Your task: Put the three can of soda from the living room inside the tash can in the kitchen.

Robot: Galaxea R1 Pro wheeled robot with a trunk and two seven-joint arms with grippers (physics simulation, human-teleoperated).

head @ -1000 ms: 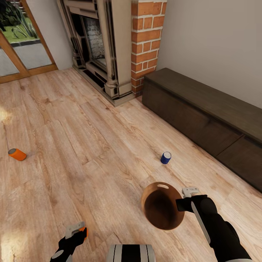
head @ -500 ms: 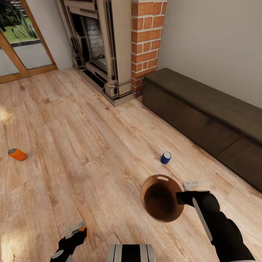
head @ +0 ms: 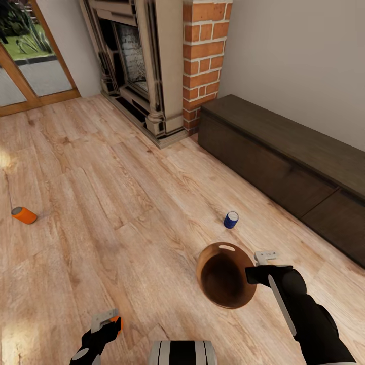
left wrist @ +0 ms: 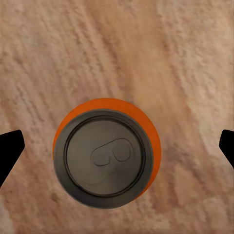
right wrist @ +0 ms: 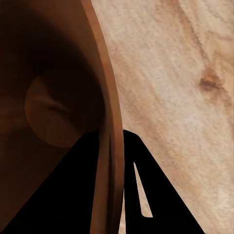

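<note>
Two grippers at work: the right gripper point(head: 256, 276) clamps the bin's point(head: 225, 276) rim above the floor point(head: 126, 203), the left gripper point(left wrist: 117, 146) gapes around an orange can point(left wrist: 106, 152), seemingly next to grasp, blue can point(head: 231, 219) and another orange can point(head: 24, 215) waiting.

Light plank floor point(head: 116, 203) runs across the room, sunlit along its 9 o'clock edge. A fireplace point(head: 137, 61) with a brick column point(head: 205, 56) stands at 12 o'clock against a pale wall point(head: 299, 56). A long dark cabinet point(head: 284, 157) sits at 2 o'clock. A wood-framed glass door point(head: 28, 66) is at 11 o'clock.
</note>
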